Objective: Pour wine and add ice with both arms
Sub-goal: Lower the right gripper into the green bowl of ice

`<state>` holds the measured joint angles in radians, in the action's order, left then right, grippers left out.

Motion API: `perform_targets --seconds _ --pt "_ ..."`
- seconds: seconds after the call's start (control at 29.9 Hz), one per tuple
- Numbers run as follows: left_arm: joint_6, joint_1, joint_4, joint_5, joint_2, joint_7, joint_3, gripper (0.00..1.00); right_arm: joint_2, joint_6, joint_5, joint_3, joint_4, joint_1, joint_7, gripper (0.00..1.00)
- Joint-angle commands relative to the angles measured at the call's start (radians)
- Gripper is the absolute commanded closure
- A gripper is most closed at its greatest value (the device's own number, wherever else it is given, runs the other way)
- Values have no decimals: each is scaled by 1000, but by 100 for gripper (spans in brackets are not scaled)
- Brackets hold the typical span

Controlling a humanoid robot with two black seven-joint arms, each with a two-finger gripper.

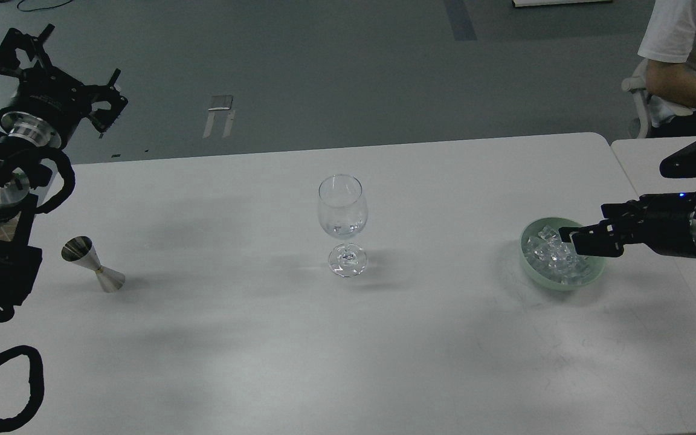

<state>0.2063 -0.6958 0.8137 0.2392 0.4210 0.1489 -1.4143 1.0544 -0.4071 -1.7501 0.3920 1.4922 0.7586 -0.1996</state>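
On table, near to far:
jigger (93, 264): steel, left side, upright, contents not visible
green bowl (589, 278): right side, holds heap of ice (550, 254)
right gripper (573, 237): fingertips over the ice, jaw state unclear
wine glass (342, 221): centre, upright, empty
left gripper (58, 72): raised far left, fingers spread, empty

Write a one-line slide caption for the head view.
Right gripper reaches over the green bowl of ice; wine glass stands mid-table, jigger left.
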Motion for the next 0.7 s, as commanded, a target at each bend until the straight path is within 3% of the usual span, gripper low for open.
perform_targets --seconds 0.0,0.2,0.3,0.43,0.67 --pt "-1 2 -1 -1 1 0 0 1 -25 -1 -3 4 -12 -12 8 0" --pt "1 2 1 0 -16 0 0 1 -42 -19 -5 4 -30 -22 26 0" --pt "-1 2 1 0 -21 0 0 1 -59 -18 -3 4 -47 -31 90 0" --pt "-1 13 1 0 -21 -2 0 1 -94 -7 -5 10 -53 -61 132 1" --pt "1 16 1 0 -21 0 -3 1 -122 27 -3 13 -58 -71 149 2"
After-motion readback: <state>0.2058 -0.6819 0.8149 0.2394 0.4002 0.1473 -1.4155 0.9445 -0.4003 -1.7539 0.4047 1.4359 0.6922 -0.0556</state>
